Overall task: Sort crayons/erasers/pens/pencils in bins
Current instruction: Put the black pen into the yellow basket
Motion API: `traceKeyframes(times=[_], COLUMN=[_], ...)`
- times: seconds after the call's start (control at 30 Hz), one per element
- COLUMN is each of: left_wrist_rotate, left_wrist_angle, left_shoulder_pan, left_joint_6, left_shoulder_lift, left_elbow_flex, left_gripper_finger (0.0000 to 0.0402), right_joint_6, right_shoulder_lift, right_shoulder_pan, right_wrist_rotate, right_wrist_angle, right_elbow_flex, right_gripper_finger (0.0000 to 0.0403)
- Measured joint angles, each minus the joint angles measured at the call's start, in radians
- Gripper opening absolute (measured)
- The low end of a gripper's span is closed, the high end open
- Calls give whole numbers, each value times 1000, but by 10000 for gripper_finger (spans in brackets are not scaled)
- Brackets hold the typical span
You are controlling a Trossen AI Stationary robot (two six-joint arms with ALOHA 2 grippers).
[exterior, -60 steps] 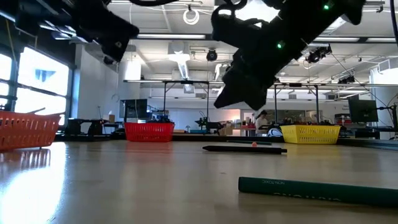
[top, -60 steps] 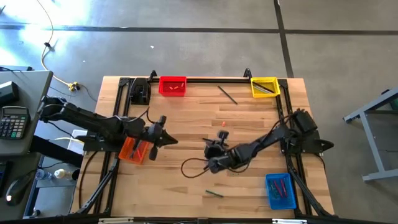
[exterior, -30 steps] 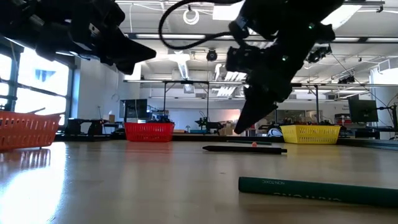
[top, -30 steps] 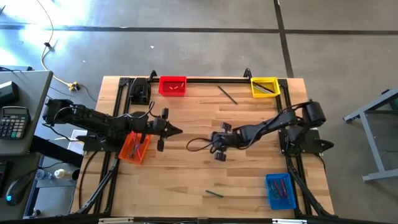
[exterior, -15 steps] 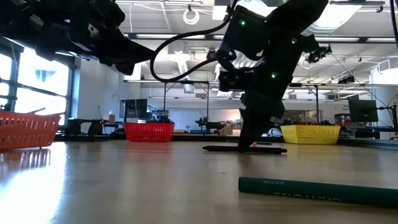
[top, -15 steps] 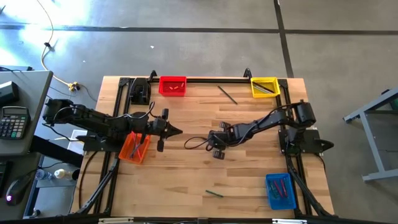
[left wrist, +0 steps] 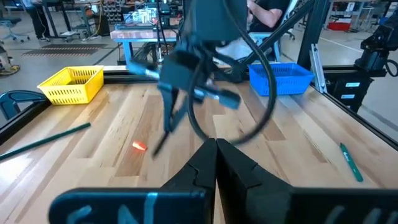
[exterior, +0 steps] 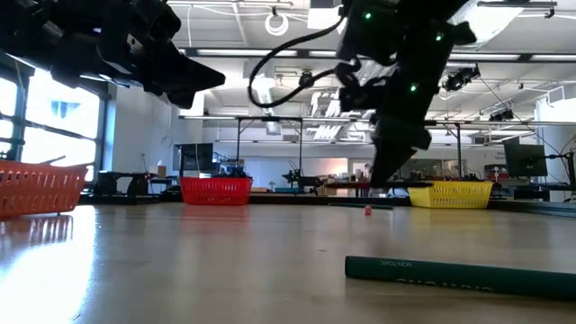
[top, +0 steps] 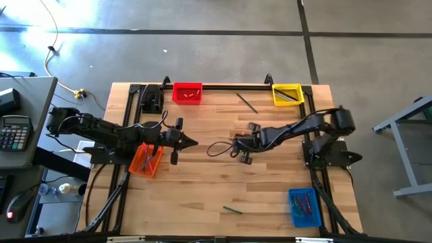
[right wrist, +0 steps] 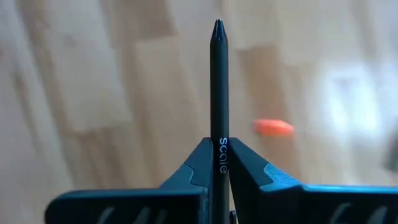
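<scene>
The right end effector (right wrist: 218,163), mid-table, is clamped on a slim black pen (right wrist: 217,93); the left end effector (left wrist: 216,163) waits, pressed together. Still unsorted: a green crayon (top: 233,210) near, a dark pencil (top: 246,102) far, and a small orange eraser (left wrist: 138,146).

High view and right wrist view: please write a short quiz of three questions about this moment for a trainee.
1. True or false: the right tool is shut on a slim black plastic pen.
2. Which rectangular plastic bin is nearest the left tool? A red; B orange; C blue.
3. Fill in: the small orange eraser lies on the wooden ____.
Key: 1 true; 2 B; 3 table.
</scene>
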Motion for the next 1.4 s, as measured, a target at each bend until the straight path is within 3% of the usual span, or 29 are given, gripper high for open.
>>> traceKeyframes(times=[0.3, 0.37, 0.47, 0.67, 0.83, 1.1, 1.4], left_wrist_rotate=[2, 4, 4, 4, -4, -8, -8], left_wrist_angle=[0, 0, 0, 0, 2, 5, 8], left_shoulder_pan=[0, 0, -5, -21, -21, -21, -21], left_joint_6=[-18, -18, -18, -18, -11, -16, -26], left_shoulder_lift=[0, 0, 0, 0, 0, 0, 0], left_elbow_flex=[0, 0, 0, 0, 0, 0, 0], left_gripper_finger=[0, 0, 0, 0, 0, 0, 0], right_joint_6=[12, -46, -204, -529, -657, -841, -961], right_shoulder_lift=[-245, -282, -334, -409, -421, -412, -350], right_shoulder_pan=[-126, -196, -325, -626, -820, -967, -1047], right_wrist_rotate=[290, 357, 391, 341, 248, 181, 127], right_wrist_angle=[-344, -393, -327, -91, -18, 119, 183], right_elbow_flex=[0, 0, -46, -207, -253, -315, -315], right_gripper_finger=[14, 14, 14, 14, 14, 14, 14])
